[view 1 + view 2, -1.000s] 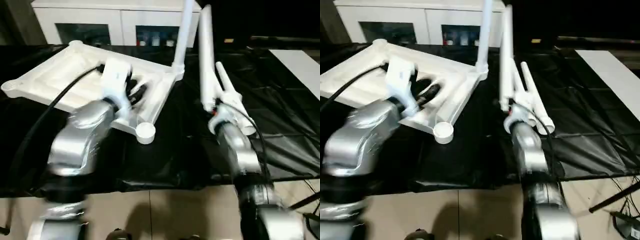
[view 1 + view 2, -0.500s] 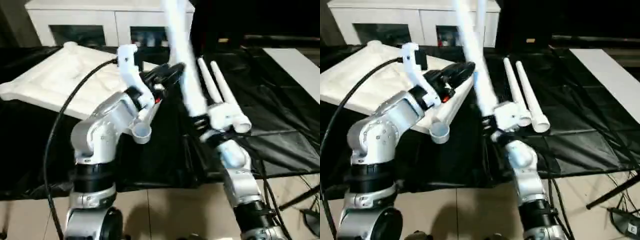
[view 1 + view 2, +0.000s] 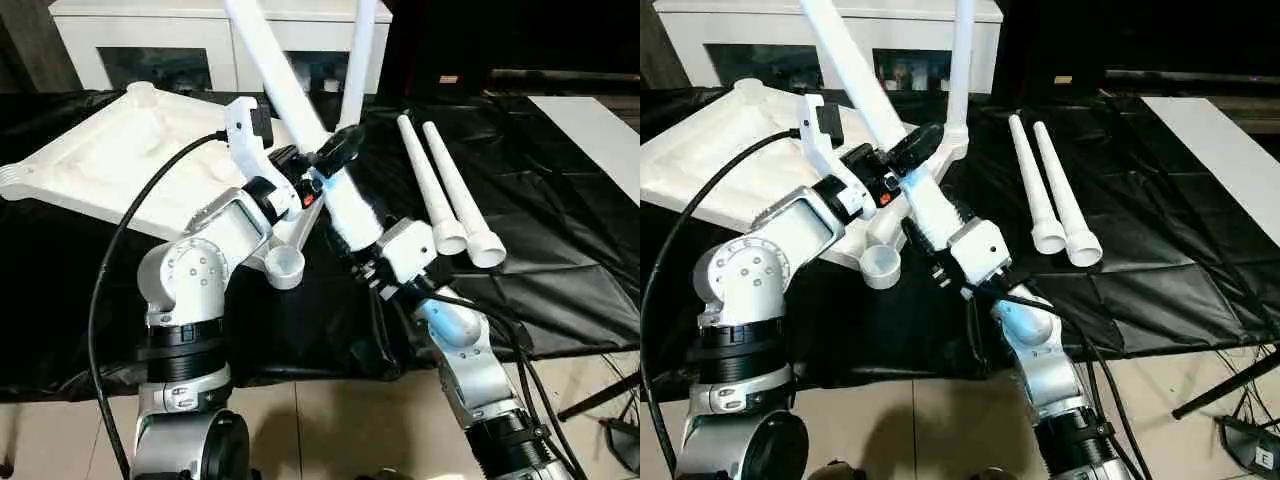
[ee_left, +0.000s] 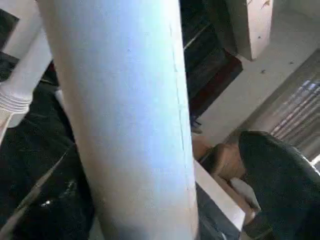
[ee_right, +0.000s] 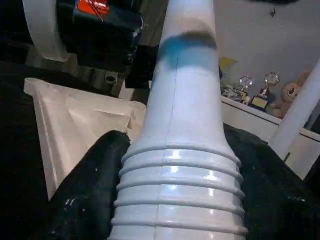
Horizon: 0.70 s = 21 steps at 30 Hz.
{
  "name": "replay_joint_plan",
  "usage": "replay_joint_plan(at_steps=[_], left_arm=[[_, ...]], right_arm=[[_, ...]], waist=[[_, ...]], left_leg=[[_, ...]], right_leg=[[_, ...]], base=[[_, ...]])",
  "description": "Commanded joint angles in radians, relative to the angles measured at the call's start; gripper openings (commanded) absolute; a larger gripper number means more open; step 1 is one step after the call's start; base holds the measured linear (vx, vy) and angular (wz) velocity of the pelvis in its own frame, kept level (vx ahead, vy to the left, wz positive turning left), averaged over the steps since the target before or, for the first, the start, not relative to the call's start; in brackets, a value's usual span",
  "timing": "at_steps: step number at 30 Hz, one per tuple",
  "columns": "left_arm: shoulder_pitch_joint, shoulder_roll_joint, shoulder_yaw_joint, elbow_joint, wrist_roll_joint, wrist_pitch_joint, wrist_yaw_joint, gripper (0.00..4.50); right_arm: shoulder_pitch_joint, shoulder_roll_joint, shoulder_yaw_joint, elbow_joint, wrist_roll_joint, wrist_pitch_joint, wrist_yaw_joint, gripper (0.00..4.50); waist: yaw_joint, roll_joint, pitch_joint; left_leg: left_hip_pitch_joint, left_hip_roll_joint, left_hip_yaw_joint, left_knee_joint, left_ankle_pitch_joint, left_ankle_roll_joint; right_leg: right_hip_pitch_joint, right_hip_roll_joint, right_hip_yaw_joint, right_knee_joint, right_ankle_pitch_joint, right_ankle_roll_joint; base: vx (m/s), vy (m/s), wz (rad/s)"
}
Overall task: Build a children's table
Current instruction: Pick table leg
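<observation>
Head views: black wrinkled sheet (image 3: 560, 250) covers the surface; white cabinet (image 3: 150, 40) with glass doors stands behind its far edge.
Tabletop (image 3: 110, 160): white moulded plastic, rectangular, lying underside up at the surface's far-left part; ribbed inside, rounded cup sockets at the corners; near-corner socket (image 3: 284, 266) open and round.
Fitted leg (image 3: 358, 60): white tapered tube standing upright in the tabletop's far-right corner socket.
Held leg (image 3: 300, 130): long white tapered tube, smooth shaft, ribbed threaded collar at the thick end; slants from the right claw up and back over the tabletop's right edge.
Spare legs (image 3: 450, 190): two matching tubes lying side by side on the sheet, right of centre, flared ends toward the near edge.
Right claw (image 3: 368, 262): clamped on the held leg's thick ribbed end; right wrist view shows black fingers (image 5: 90, 190) on either side of the ribs.
Left claw (image 3: 322, 160): black fingers spread apart around the held leg's shaft, partway up from the right claw; contact can't be judged.
Left wrist view: smooth white shaft close up.
Flat white board (image 3: 600, 130): at the surface's far-right edge.
</observation>
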Motion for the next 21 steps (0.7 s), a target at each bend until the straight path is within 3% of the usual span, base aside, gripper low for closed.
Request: replay_joint_plan(at_steps=[1,7,21], left_arm=[[-0.025,0.000,-0.002,-0.019,-0.013,0.026,0.000,4.14],[-0.025,0.014,0.005,0.001,-0.018,0.030,0.030,3.63],[-0.031,0.041,0.027,0.006,-0.053,0.047,0.049,2.61]], right_arm=[[0.006,-0.010,0.012,-0.025,0.007,-0.005,0.013,2.75],[0.013,-0.018,0.027,-0.025,0.004,-0.005,0.023,2.75],[-0.001,-0.030,0.033,-0.007,-0.005,-0.001,0.021,2.75]], waist=[[0.002,-0.001,-0.077],[0.001,-0.001,-0.075],[0.001,-0.005,-0.076]], left_leg=[[0.012,0.011,-0.002,-0.068,-0.176,0.052],[0.014,0.010,-0.003,-0.069,-0.196,0.044],[0.013,0.010,-0.002,-0.069,-0.184,0.042]], right_leg=[[0.058,-0.053,0.038,-0.076,-0.093,-0.182],[0.057,-0.054,0.038,-0.081,-0.140,-0.168],[0.058,-0.054,0.038,-0.078,-0.130,-0.168]], base=[[0.000,0.000,0.00],[0.000,0.000,0.00],[0.000,0.000,0.00]])
